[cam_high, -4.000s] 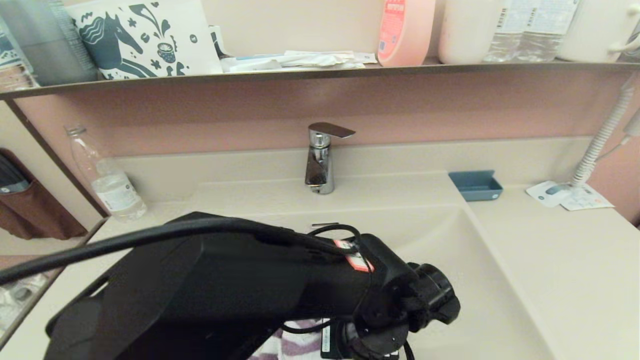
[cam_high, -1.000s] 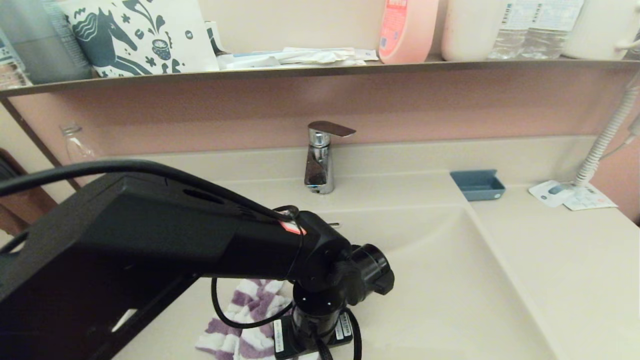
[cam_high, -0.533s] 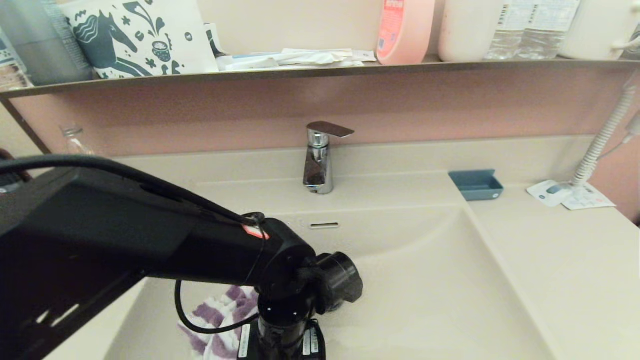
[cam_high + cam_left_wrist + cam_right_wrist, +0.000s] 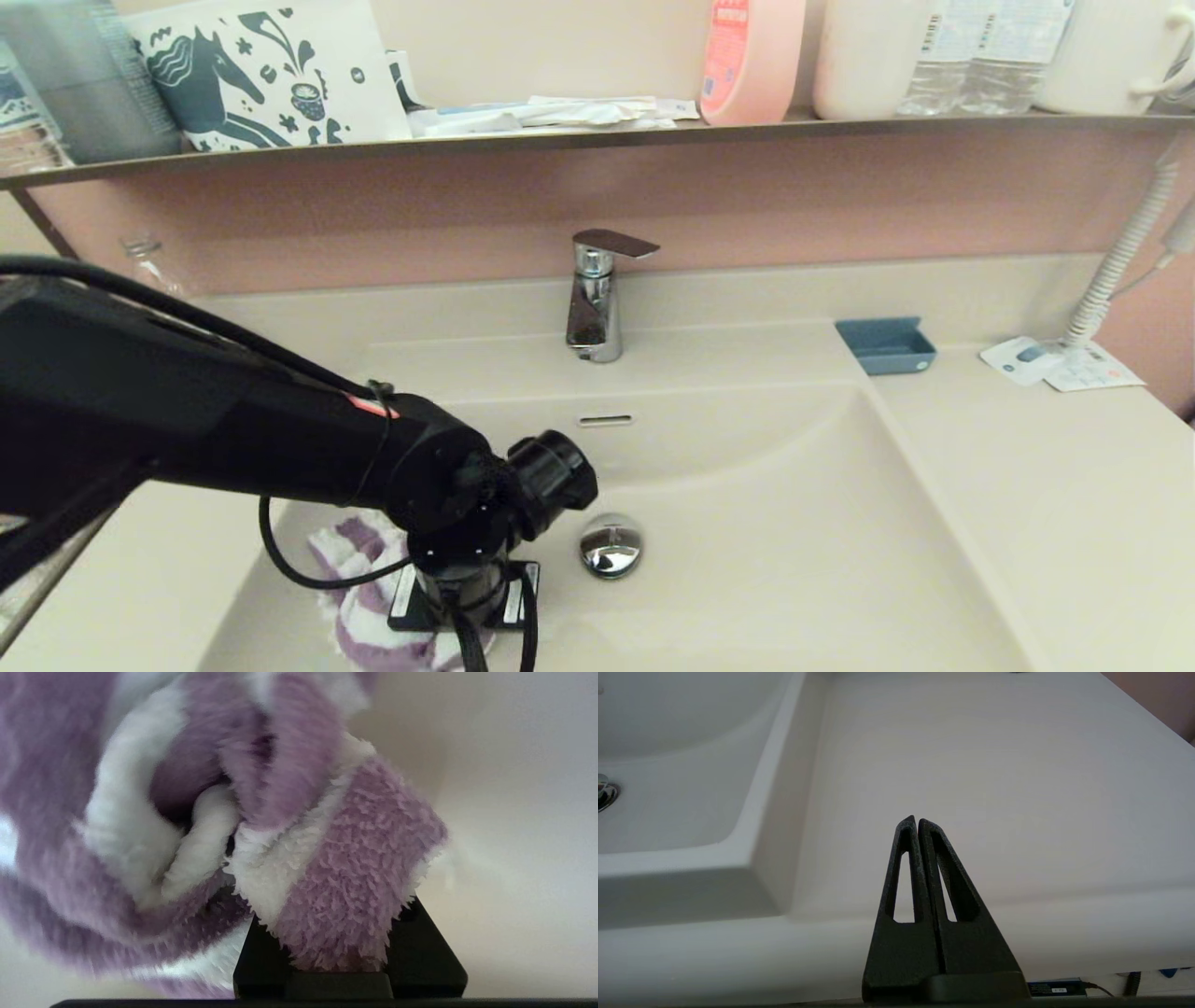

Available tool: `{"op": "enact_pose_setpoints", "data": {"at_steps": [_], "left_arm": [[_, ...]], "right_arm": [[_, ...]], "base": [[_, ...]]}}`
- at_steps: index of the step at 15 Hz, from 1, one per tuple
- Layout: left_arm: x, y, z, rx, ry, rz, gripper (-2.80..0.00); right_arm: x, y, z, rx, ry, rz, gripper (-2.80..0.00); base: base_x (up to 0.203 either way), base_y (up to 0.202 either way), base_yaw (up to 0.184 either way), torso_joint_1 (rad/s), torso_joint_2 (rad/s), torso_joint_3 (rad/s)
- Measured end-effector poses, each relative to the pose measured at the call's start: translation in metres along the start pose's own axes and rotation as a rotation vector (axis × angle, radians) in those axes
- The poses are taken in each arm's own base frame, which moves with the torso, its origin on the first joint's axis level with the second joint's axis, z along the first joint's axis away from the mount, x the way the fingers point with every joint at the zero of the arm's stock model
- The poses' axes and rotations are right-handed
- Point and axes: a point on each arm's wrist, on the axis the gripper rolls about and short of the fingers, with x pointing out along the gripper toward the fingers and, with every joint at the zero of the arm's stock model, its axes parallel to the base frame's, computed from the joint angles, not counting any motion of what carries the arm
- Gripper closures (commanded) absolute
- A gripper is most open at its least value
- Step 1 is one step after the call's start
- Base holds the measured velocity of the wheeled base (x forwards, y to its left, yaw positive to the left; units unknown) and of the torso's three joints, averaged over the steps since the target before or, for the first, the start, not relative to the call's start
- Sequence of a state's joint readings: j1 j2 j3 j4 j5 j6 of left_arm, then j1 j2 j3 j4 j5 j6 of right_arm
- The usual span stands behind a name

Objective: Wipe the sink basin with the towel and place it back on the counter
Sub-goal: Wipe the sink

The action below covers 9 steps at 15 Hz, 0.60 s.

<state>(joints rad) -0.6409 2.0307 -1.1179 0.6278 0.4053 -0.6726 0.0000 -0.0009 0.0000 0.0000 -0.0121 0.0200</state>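
Towel (image 4: 299, 858), fluffy purple/white stripes, bunched in left gripper (image 4: 327, 961) on smooth basin (image 4: 794, 523); right gripper (image 4: 917, 826) closed, empty.

Matte black left arm (image 4: 233, 429), looped black cable, red-orange label; black triangular slotted tool (image 4: 917, 826).

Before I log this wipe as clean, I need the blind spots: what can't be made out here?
- Left gripper: head view, wrist hides it; left wrist view, towel covers the fingers.
- Sink basin floor under the towel: covered.
- Clear bottle: head view, mostly behind the left arm.
- Right gripper: outside the head view.
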Motion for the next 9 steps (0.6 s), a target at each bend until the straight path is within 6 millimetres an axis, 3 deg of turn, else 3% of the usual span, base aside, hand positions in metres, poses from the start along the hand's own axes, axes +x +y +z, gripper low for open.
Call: {"op": "enact_pose_setpoints", "data": {"at_steps": [5, 9], "left_arm": [[0.004, 0.007, 0.014, 0.031, -0.060, -0.030, 0.00], [0.005, 0.000, 0.024, -0.015, -0.157, -0.064, 0.00]], "right_arm": [[0.000, 0.000, 0.000, 0.000, 0.000, 0.000, 0.00], [0.000, 0.000, 0.000, 0.000, 0.000, 0.000, 0.00]], "base": [[0.000, 0.000, 0.000, 0.001, 0.01, 0.000], [0.000, 0.000, 0.000, 0.000, 0.00, 0.000]]}}
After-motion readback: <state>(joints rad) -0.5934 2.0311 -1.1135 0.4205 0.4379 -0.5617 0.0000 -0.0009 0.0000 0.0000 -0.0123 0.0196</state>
